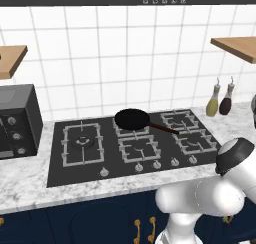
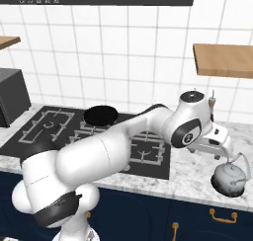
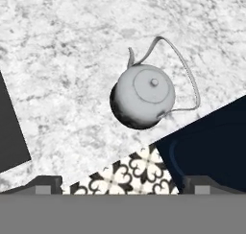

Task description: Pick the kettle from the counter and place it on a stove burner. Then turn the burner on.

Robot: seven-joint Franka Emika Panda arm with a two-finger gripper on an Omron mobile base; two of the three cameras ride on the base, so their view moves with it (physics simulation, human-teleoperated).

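Observation:
The kettle (image 2: pixel 230 178) is small, rounded and silver-grey. It stands upright on the white marble counter (image 2: pixel 192 173), right of the cooktop and close to the front edge. In the hand view the kettle (image 3: pixel 143 96) sits near the middle, lid up, with its thin wire handle arching to one side. My gripper (image 2: pixel 221 151) hangs above and just left of it, apart from it. The gripper (image 3: pixel 122 185) is open, its fingertips (image 3: pixel 45 182) wide apart with nothing between them. The large stove burner (image 1: pixel 82 140) lies under its square grate at the cooktop's left end.
A black frying pan (image 1: pixel 132 119) rests on a rear middle burner, handle pointing right. Two bottles (image 1: pixel 219 102) stand by the wall right of the cooktop. A dark oven (image 1: pixel 17 120) stands at the left. Control knobs (image 1: pixel 147 165) line the cooktop's front. Wooden shelves (image 2: pixel 222 60) hang overhead.

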